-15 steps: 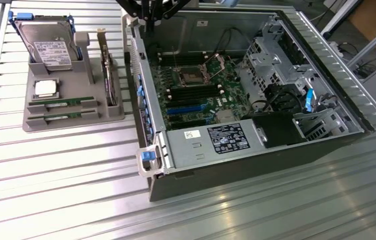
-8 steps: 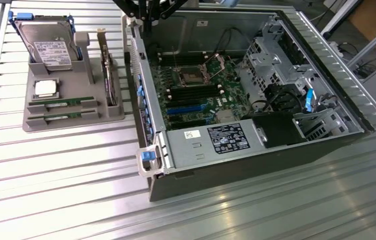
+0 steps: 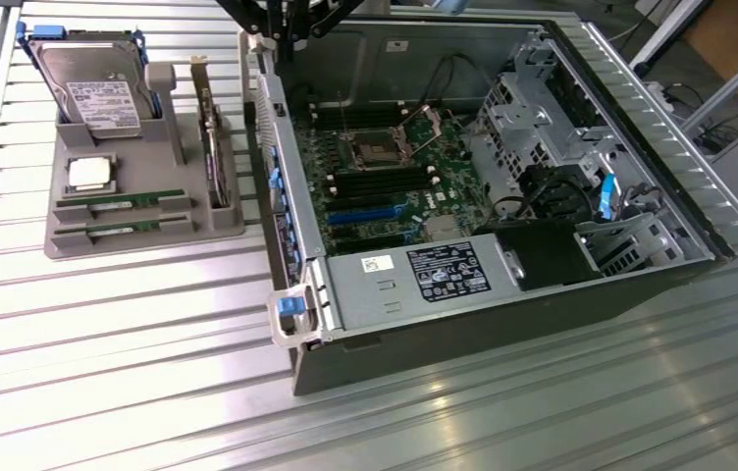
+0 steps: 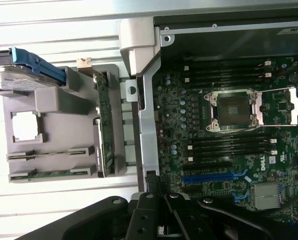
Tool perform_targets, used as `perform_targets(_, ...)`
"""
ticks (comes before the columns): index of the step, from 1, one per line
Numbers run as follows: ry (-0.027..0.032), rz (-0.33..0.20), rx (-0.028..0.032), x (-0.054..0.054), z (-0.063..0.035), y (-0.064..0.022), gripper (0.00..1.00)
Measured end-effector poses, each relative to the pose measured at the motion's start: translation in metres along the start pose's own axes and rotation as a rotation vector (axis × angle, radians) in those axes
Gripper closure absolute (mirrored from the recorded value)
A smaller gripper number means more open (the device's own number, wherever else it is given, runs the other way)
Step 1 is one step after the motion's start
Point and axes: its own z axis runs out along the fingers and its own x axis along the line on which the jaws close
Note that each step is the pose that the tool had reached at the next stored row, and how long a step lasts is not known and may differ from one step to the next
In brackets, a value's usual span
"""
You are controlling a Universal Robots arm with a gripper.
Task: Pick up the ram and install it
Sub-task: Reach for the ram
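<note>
Over the chassis wall (image 3: 262, 128), between parts tray (image 3: 81, 247) and motherboard (image 3: 408, 196): hovering with gripper (image 3: 283, 37) clenched tight, nothing in the jaws. Pointing the wrist camera straight down, so pickup side and install side framed together.

Not yet touching the ram (image 3: 123, 199): parked on edge in the tray's slotted holder, second ram stick (image 3: 121, 228) in the slot just beside it. Stood on edge presumably to let fingers pinch the long faces from above.

Sharing the tray: hard drive (image 3: 94, 88), processor chip (image 3: 90, 174), bracketed expansion card (image 3: 219, 157) standing upright.

Inside the case: CPU socket (image 3: 376, 149) with frame open, black DIMM slots (image 3: 383, 182) empty on both sides of it, running parallel to the tray sticks. Probably laid out that way to spare a wrist turn.
</note>
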Motion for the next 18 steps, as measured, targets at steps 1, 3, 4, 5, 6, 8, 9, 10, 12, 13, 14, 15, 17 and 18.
perform_targets(1, 0.0001, 0.000, 0.0001, 0.000, 0.0000, 0.0000, 0.90)
perform_targets(3, 0.0000, 0.000, 0.0001, 0.001, 0.0000, -0.0001, 0.90)
perform_targets(4, 0.0000, 0.000, 0.0000, 0.002, 0.0000, -0.0001, 0.90)
perform_targets(5, 0.0000, 0.000, 0.0001, 0.002, -0.0001, -0.0002, 0.90)
perform_targets(6, 0.0000, 0.000, 0.0001, 0.003, -0.0001, -0.0002, 0.90)
perform_targets(8, 0.0001, 0.000, 0.0001, 0.004, -0.0001, -0.0003, 0.90)
perform_targets(9, 0.0001, 0.000, 0.0001, 0.004, -0.0002, -0.0003, 0.90)
perform_targets(10, 0.0000, 0.000, 0.0001, 0.005, -0.0002, -0.0004, 0.90)
perform_targets(12, 0.0000, 0.000, 0.0001, 0.006, -0.0002, -0.0005, 0.90)
perform_targets(13, 0.0000, 0.000, 0.0001, 0.007, -0.0002, -0.0005, 0.90)
perform_targets(14, 0.0000, 0.000, 0.0001, 0.008, -0.0002, -0.0006, 0.90)
perform_targets(15, 0.0000, 0.000, 0.0001, 0.009, -0.0003, -0.0007, 0.90)
perform_targets(17, 0.0000, 0.000, 0.0001, 0.010, -0.0003, -0.0008, 0.90)
perform_targets(18, 0.0000, 0.000, 0.0000, 0.011, -0.0003, -0.0008, 0.90)
